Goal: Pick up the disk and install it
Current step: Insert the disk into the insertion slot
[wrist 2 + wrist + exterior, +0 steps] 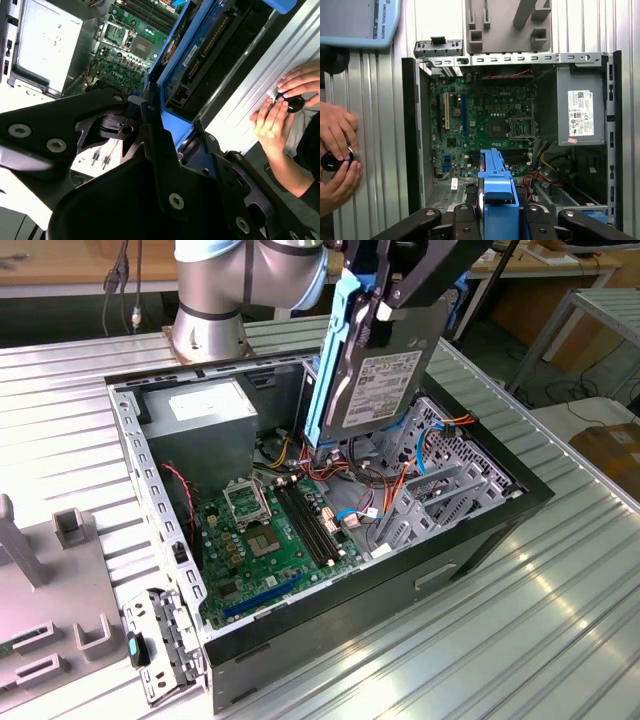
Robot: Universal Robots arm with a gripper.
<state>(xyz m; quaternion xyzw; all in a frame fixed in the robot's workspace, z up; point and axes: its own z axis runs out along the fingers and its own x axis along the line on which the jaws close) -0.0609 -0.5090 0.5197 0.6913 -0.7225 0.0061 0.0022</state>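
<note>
Down to one side of the gripper (pixel 385 308), the grey power-supply box (pixel 205 412) sat inside the open computer case (pixel 450 570). The green motherboard (pixel 285 535) lay well below the gripper. The gripper was clenched on the disk (pixel 385 380), which hung upright just beneath it, above the case. Beyond the case wall, a person's hands (pixel 280 110) rested on the tabletop (pixel 560 640).

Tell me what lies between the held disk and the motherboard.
In the exterior view, a tangle of loose cables lies under the disk, at the motherboard's edge.
</note>
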